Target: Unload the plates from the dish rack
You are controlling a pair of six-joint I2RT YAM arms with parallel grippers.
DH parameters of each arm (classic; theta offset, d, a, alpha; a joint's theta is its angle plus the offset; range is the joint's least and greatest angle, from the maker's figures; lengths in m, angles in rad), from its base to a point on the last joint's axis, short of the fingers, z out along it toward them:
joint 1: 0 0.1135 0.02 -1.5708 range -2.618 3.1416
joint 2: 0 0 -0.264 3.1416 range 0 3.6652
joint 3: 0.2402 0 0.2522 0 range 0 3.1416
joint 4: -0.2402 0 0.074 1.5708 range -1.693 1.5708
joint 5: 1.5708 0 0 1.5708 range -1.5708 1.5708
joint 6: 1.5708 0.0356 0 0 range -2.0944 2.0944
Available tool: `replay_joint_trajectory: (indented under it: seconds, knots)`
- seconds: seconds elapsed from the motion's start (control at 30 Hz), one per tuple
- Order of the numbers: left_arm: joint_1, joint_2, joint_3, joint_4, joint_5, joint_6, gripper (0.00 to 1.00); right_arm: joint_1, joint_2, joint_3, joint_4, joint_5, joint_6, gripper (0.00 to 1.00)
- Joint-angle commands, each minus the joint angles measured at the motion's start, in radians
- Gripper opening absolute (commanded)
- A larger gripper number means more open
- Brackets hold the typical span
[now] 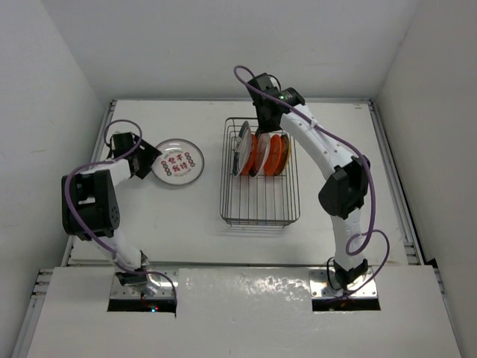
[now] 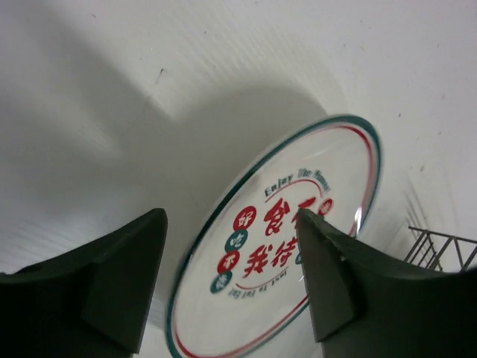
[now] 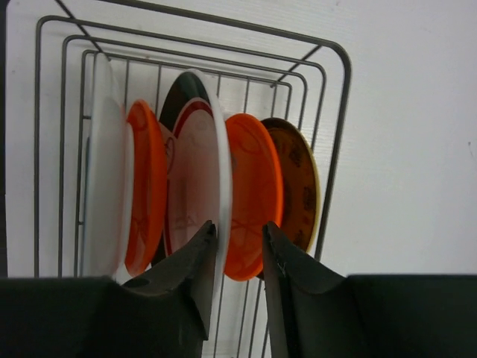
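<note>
One white plate (image 3: 195,179) — perhaps — inside right end effector (image 3: 238,227).

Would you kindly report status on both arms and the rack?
Left gripper open over white plate on table. Right gripper closing on white plate at dish rack, five plates upright inside. Nothing blocking.

A white table (image 1: 186,224) sits enclosed by plain white walls (image 1: 45,112) on three sides.
</note>
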Motion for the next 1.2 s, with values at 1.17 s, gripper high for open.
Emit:
replay_joint_trajectory:
  seconds: [1.17]
  knots:
    - [-0.267, -0.389, 0.236, 0.145, 0.614, 0.064, 1.0, -0.002, -0.524, -0.03, 0.017, 0.113, -0.143, 0.0]
